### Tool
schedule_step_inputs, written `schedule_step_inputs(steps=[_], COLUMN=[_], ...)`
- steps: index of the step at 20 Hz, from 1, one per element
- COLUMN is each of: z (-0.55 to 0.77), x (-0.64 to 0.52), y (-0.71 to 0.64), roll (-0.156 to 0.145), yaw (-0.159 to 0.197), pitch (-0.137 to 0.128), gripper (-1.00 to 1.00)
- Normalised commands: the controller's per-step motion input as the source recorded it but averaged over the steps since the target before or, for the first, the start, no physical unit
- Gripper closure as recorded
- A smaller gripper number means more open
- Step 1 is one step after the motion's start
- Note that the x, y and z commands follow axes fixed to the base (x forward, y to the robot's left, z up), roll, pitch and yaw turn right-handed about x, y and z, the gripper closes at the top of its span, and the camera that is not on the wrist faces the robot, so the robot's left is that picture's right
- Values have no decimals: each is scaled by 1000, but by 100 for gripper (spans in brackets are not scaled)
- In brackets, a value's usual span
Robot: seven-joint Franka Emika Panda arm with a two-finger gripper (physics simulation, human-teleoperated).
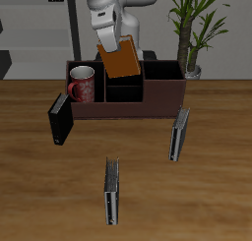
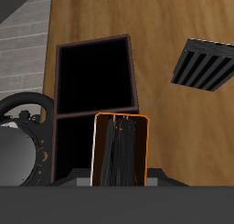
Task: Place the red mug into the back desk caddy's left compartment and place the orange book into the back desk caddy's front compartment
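Observation:
The orange book point(image 1: 121, 60) hangs tilted above the middle of the back desk caddy point(image 1: 108, 112), with my gripper point(image 1: 110, 40) shut on its upper end. Its lower edge sits just over the caddy's rim, above the front compartment point(image 1: 123, 90). The red mug point(image 1: 82, 85) stands upright in the left compartment at the caddy's end. In the wrist view the orange book point(image 2: 119, 159) shows edge on, with dark caddy compartments point(image 2: 94, 77) below it and my round base point(image 2: 20, 141) beside them.
A black book point(image 1: 61, 117) leans against the caddy's end near the mug. Two grey-black books stand on the table, one point(image 1: 178, 134) in front of the caddy's other end, one point(image 1: 113, 191) near the front edge. A potted plant point(image 1: 192, 33) stands behind.

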Motion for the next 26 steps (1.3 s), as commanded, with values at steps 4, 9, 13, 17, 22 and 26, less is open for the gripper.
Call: schedule_step_inputs(steps=[4,9,13,17,22,26], z=[-122,-131,-79,-28,70,209], x=[-88,-36,19,21,23,50], y=[-37,-81,-86,-93,-59,-134], roll=[-29,-10,-6,-22,-64,-72], yaw=[64,43,31,44,19,22], pitch=[23,47,26,-3,-19,-73], gripper=[100,100,100,100,100,100])
